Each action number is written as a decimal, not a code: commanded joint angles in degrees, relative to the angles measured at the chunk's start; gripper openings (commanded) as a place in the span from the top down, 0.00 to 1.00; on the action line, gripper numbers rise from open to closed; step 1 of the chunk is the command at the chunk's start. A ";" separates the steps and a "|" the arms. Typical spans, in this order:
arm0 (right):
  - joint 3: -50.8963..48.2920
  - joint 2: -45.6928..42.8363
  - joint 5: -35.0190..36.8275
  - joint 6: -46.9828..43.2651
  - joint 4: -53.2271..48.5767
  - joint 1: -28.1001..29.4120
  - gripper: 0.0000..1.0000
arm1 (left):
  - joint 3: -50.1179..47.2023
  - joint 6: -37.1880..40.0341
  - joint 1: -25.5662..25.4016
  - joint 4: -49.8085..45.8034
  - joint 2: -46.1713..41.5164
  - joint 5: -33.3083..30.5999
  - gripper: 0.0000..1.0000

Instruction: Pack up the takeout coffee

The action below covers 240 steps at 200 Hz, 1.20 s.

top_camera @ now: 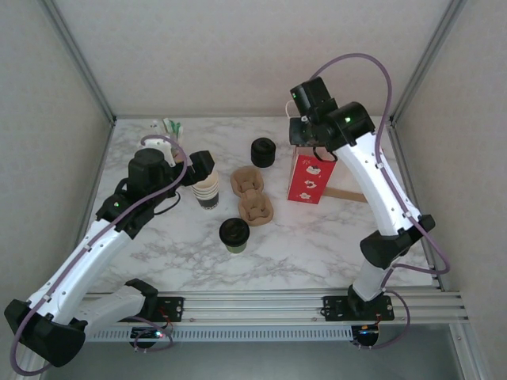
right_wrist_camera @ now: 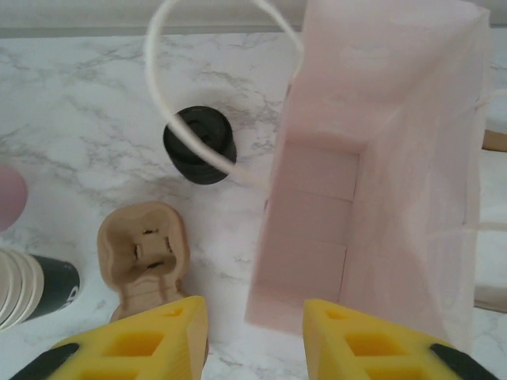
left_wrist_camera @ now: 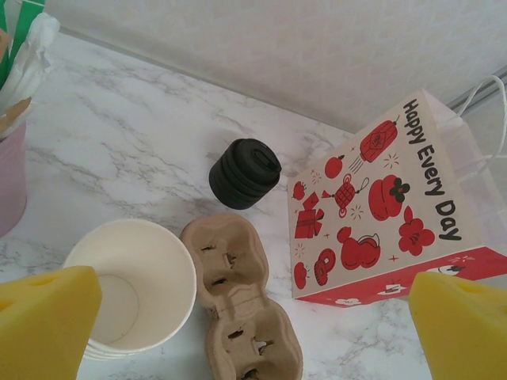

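Presently, the lidded coffee cup is seen standing on the marble table, just in front of the cardboard carrier and well apart from both grippers. The left gripper is held wide open above the stack of cups. The right gripper is partly open, empty, over the open red bag.

The red-and-white paper gift bag, standing on the white marble bench, is carrying the only readable words, "Happy Every Day", running in black letters along its white edge beside red printed lanterns and gift boxes, seen from the left wrist.
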 commanded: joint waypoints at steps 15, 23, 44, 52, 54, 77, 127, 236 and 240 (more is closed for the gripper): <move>0.89 1.54 -4.56 -1.58 -0.43 -2.49 0.63 | 1.97 0.80 0.32 -0.84 0.31 -1.67 0.00; 0.29 1.72 -5.49 -1.88 0.05 -2.59 0.63 | 2.06 0.80 0.32 -0.72 0.61 -1.66 0.00; -0.53 2.88 -7.55 -2.12 0.61 -2.61 0.63 | 2.06 0.63 0.37 -0.60 1.40 -1.87 0.00; -0.83 3.32 -7.53 -2.21 0.49 -2.61 0.64 | 2.06 0.51 0.35 -0.53 1.74 -1.91 0.00; -0.82 3.48 -7.49 -2.20 0.51 -2.64 0.64 | 2.06 0.48 0.33 -0.57 1.88 -1.91 0.00; -1.59 4.70 -6.44 -2.37 0.32 -2.61 0.67 | 1.71 0.20 0.32 -0.27 2.08 -2.01 0.00; -1.94 7.10 -5.35 -2.94 -0.62 -2.61 0.72 | 1.09 0.24 0.32 0.52 2.59 -1.94 0.00; -6.87 5.92 -6.59 -7.06 0.74 -1.80 0.89 | 0.73 0.53 0.41 1.38 4.75 -1.12 0.00; -7.06 5.71 -6.57 -7.41 0.95 -1.69 0.89 | 0.74 0.48 0.40 1.36 4.73 -1.08 0.00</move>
